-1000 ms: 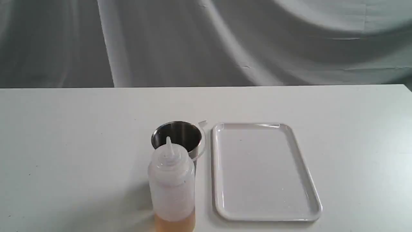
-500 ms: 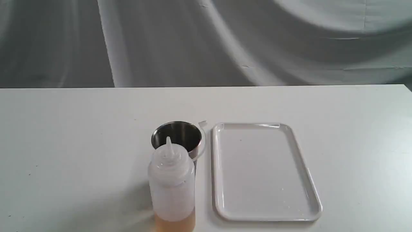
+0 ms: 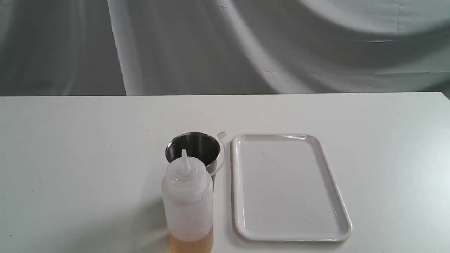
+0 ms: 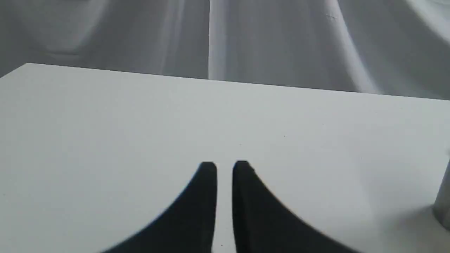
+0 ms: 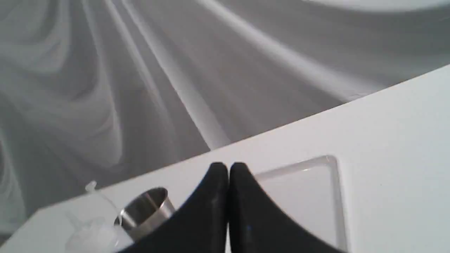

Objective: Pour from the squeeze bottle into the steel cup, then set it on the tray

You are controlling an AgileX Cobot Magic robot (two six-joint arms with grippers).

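Note:
The squeeze bottle (image 3: 188,203) stands upright near the table's front edge, with amber liquid at its bottom. Right behind it is the steel cup (image 3: 194,149), partly hidden by the bottle's nozzle. The white tray (image 3: 290,186) lies to their right with nothing on it. Neither gripper shows in the exterior view. My left gripper (image 4: 224,167) hovers over bare table with its fingers nearly together, holding nothing; a sliver of the cup (image 4: 443,205) is at the frame edge. My right gripper (image 5: 228,168) is shut and holds nothing, short of the tray (image 5: 306,196), with the cup (image 5: 146,209) and the blurred bottle (image 5: 91,235) beyond.
The white table (image 3: 88,147) ends at a far edge against a draped grey cloth backdrop (image 3: 225,45). The bottle's thin cap strap (image 3: 221,154) loops around the cup's right side.

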